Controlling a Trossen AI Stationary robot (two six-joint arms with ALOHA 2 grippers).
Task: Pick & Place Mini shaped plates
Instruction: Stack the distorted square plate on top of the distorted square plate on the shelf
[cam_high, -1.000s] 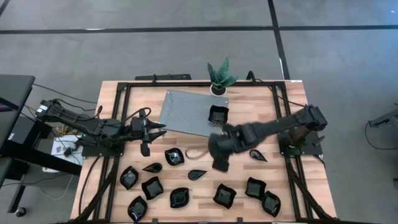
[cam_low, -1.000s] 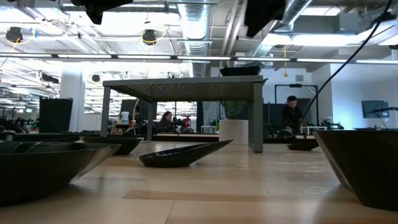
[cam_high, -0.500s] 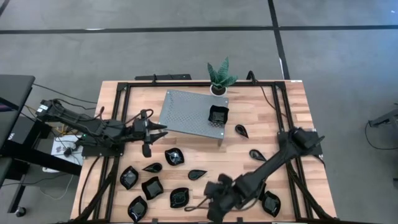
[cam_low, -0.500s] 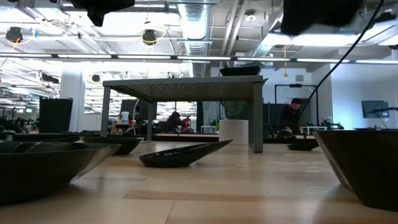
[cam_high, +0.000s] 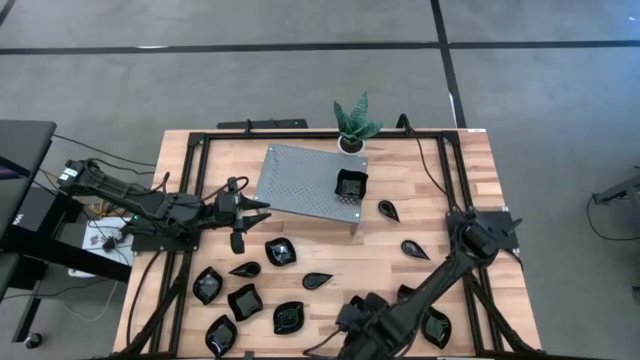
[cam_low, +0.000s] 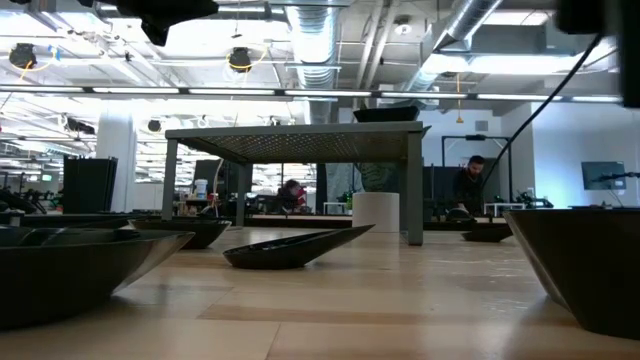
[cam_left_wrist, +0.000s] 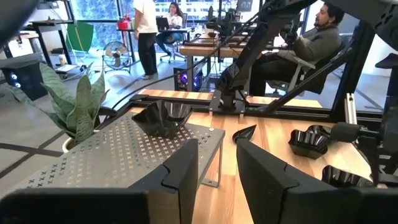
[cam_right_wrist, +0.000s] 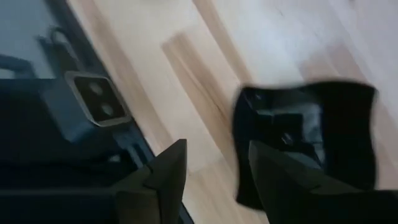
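The right gripper (cam_high: 352, 322) hangs low over the near edge of the pale wooden bench (cam_high: 470, 190), its two dark fingers (cam_right_wrist: 168, 171) partly open with nothing between them; in its wrist view a glossy black square dish with a wavy rim (cam_right_wrist: 311, 134) lies on the wood just beyond the fingertips, not touched. The left gripper (cam_high: 258, 207) waits at the left end of the grey perforated metal stand (cam_high: 295, 180), its fingers (cam_left_wrist: 183, 171) parted by a narrow gap and empty. One black wavy-rimmed square plate (cam_high: 350, 184) sits on top of the stand at its right end, near the small green potted plant (cam_high: 353, 122). Two black teardrop plates (cam_high: 388, 210) lie on the bench right of the stand, apart from each other. The remaining glossy black mini plates (cam_high: 245, 300) are scattered along the near half of the bench, some square, some leaf-shaped, none stacked as far as can be told.
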